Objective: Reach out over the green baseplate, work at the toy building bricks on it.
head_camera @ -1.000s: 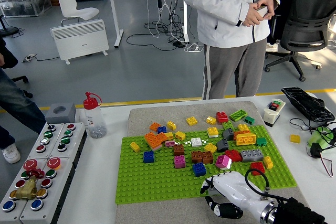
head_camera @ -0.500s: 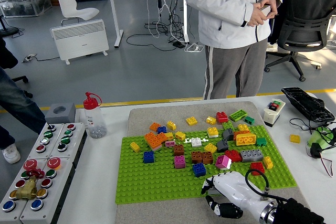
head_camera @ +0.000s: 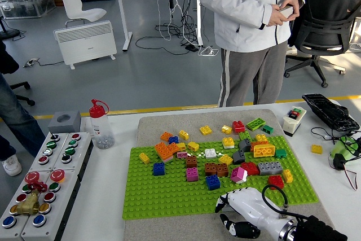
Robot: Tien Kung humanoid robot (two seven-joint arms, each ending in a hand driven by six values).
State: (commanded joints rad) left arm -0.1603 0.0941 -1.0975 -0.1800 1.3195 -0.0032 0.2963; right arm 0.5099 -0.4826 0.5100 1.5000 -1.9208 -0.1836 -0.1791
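Observation:
The green baseplate [head_camera: 169, 193] lies on a grey mat [head_camera: 169, 125] mid-table. Several loose bricks sit on its far half: an orange block [head_camera: 166, 150], blue bricks [head_camera: 159, 168] [head_camera: 212, 182], brown ones [head_camera: 216, 169], a pink one [head_camera: 239, 174], a yellow block [head_camera: 264, 150], red bricks [head_camera: 276, 181]. More bricks lie on the mat beyond the plate, such as a green one [head_camera: 255, 123]. My right hand [head_camera: 240, 211], white with black finger segments, rests at the plate's near right edge, fingers relaxed, holding nothing. The left arm is out of view.
A button panel [head_camera: 42, 182] fills the left of the table, with a red-capped bottle [head_camera: 100, 124] behind it. A black keyboard [head_camera: 330, 112], a small white box [head_camera: 294, 119] and cables lie at right. A person [head_camera: 254, 32] stands beyond the far edge, hands clasped on a phone.
My right hand has drawn slightly toward the near edge of the plate. The person has shifted a little to the right. The bricks have not moved.

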